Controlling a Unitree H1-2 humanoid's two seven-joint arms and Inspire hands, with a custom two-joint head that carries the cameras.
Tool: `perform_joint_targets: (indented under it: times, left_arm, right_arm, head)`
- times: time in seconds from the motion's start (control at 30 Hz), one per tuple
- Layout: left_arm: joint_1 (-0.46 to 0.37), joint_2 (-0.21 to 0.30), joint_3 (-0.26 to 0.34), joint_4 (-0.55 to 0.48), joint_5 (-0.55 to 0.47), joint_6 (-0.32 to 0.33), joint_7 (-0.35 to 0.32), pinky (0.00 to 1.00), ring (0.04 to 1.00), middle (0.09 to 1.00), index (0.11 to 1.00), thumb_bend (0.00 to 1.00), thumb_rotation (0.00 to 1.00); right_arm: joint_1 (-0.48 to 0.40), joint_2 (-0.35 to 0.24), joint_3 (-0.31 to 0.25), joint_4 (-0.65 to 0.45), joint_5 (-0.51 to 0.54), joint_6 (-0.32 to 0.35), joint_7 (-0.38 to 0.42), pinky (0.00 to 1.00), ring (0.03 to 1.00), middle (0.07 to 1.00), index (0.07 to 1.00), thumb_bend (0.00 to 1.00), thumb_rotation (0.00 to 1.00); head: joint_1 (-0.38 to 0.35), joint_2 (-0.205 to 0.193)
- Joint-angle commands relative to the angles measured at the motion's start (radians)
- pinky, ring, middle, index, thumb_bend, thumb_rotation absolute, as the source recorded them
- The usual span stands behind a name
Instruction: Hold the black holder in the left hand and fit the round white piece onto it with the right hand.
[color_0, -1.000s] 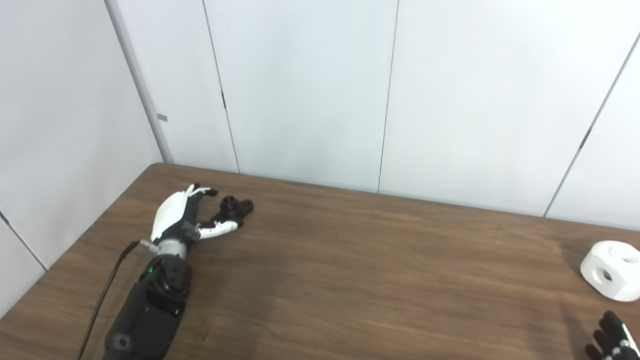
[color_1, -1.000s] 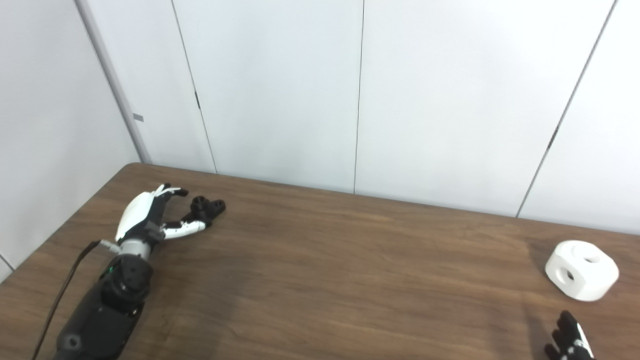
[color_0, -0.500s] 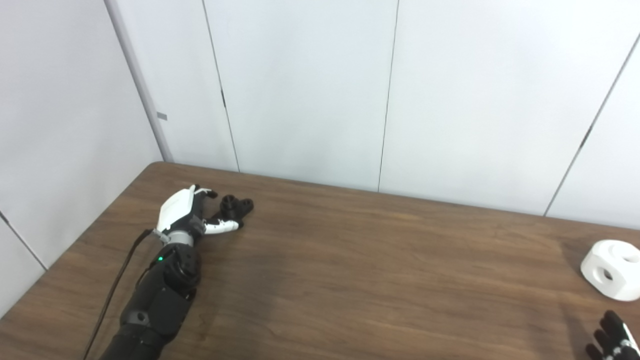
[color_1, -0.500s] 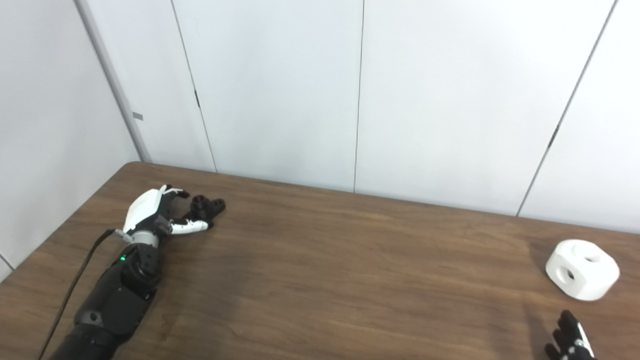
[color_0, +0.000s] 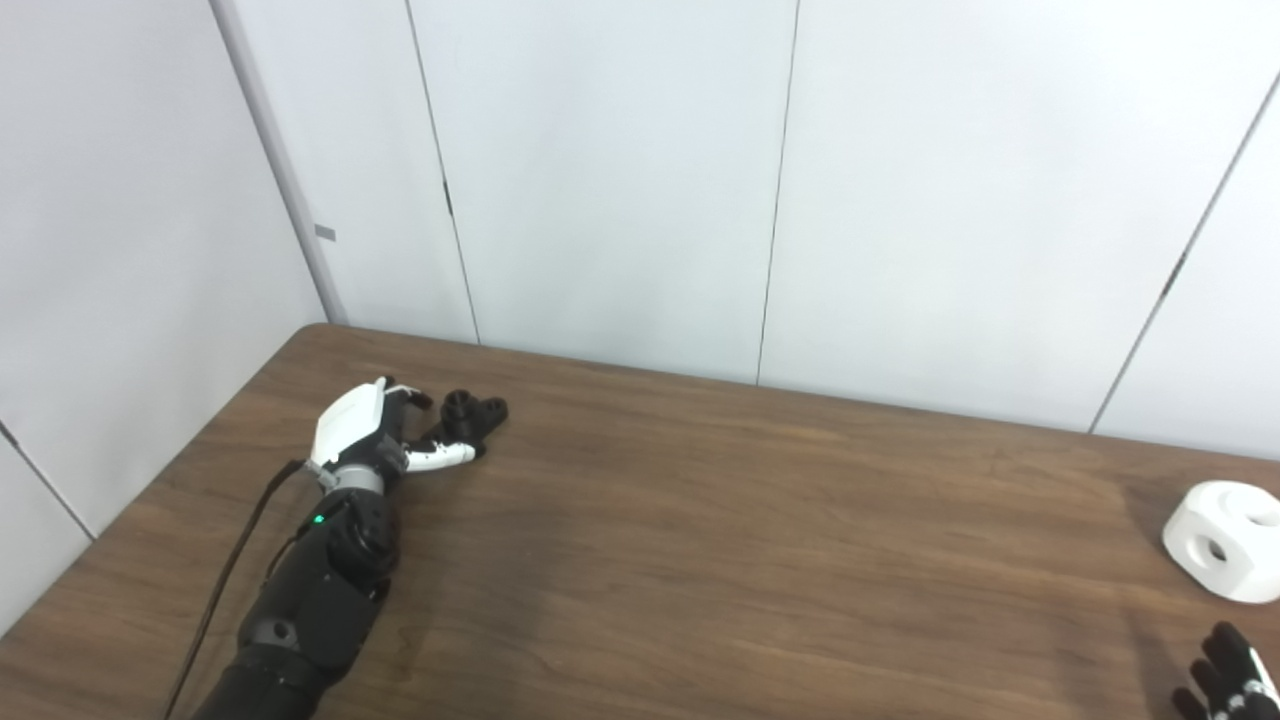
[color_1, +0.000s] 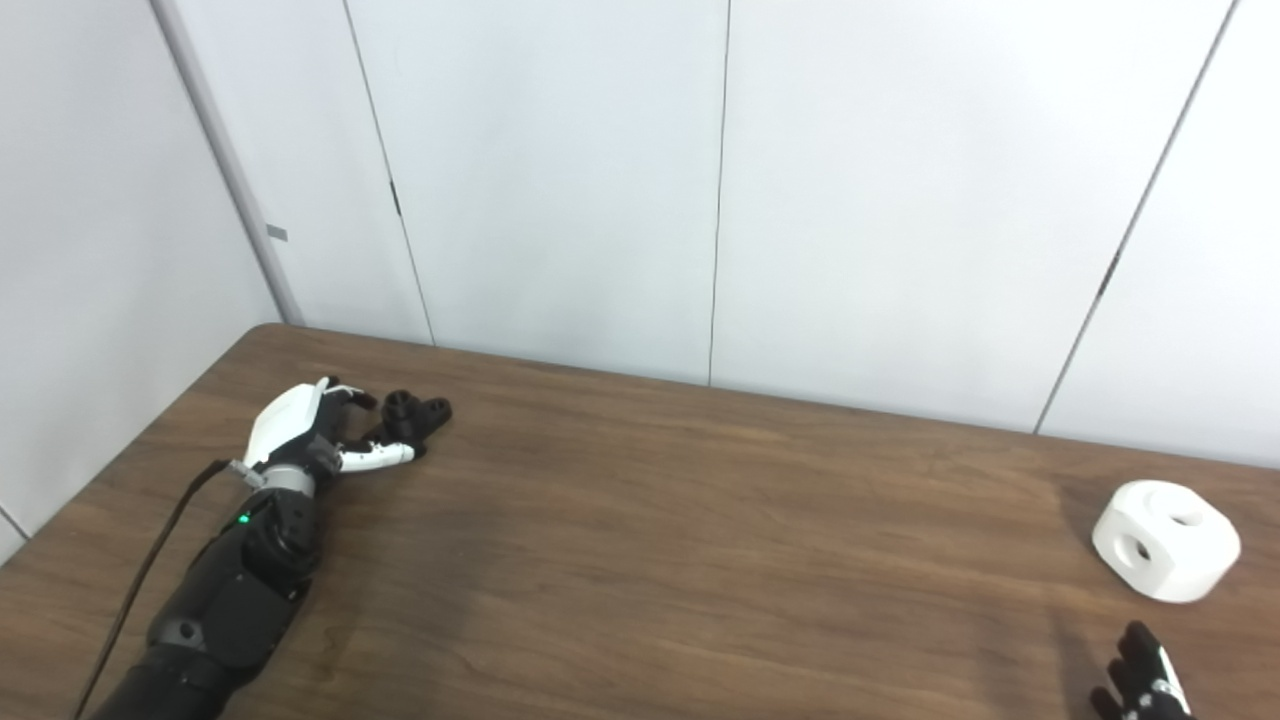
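1. The brown wooden surface (color_0: 700, 560) runs wall to wall; its far edge meets white wall panels (color_0: 600, 180) and its left edge slants down toward the bottom left corner.
2. The holder (color_0: 474, 415), small and black, lies near the far left corner of the surface, close to the far edge.
3. The left hand (color_0: 365, 435) rests low by the holder, its arm coming up along the left side. Its fingers (color_0: 412, 398) are spread, curling on the holder's left, and the white thumb points at the holder's near side. Whether any of them touch the holder cannot be told; the holder is not lifted.
4. The white piece (color_1: 1165, 540), rounded with holes in its faces, sits on the surface well over on the right, near the right edge of the view.
5. The right hand (color_1: 1140, 685) shows only as dark fingertips at the bottom right corner, on the near side of the white piece and apart from it. Whether its fingers are spread or pressed together cannot be told.
6. Between the holder and the white piece lies a wide bare stretch of wood, the whole middle of the surface.
7. Count: one holder, one white piece, two hands, one cable (color_0: 225, 590) running beside the left arm.
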Motion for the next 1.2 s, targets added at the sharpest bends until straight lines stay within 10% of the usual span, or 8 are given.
perform_joint_targets:
  times: [0.0,1.03,1.07,1.17]
  left_arm:
    - [-0.045,0.04,-0.005,-0.026,0.015,0.004,-0.001,1.0,1.0,0.975,0.742,0.87,0.34]
    - [-0.044,0.029,-0.027,-0.002,-0.001,-0.033,0.032,1.0,1.0,0.915,0.615,0.86,0.17]
    - [-0.045,0.027,-0.025,0.001,-0.005,-0.038,0.034,1.0,0.998,0.898,0.543,0.66,0.11]
    - [-0.044,0.022,-0.014,0.007,-0.02,-0.058,0.039,1.0,0.973,0.85,0.493,0.54,0.06]
  right_arm:
    - [-0.006,-0.001,0.001,-0.018,-0.003,-0.017,0.0,1.0,1.0,1.0,0.986,0.74,1.0]
    - [-0.004,-0.003,0.0,-0.027,0.003,-0.003,-0.001,1.0,1.0,1.0,0.995,0.72,1.0]
    - [-0.003,-0.003,0.0,-0.028,0.004,-0.002,0.0,1.0,1.0,1.0,0.996,0.72,1.0]
    - [-0.003,-0.002,-0.002,-0.028,0.005,-0.004,0.0,1.0,1.0,1.0,0.999,0.71,1.0]
  head:
    - [0.001,0.0]
    - [-0.004,0.013]
    - [-0.004,0.013]
    - [-0.004,0.013]
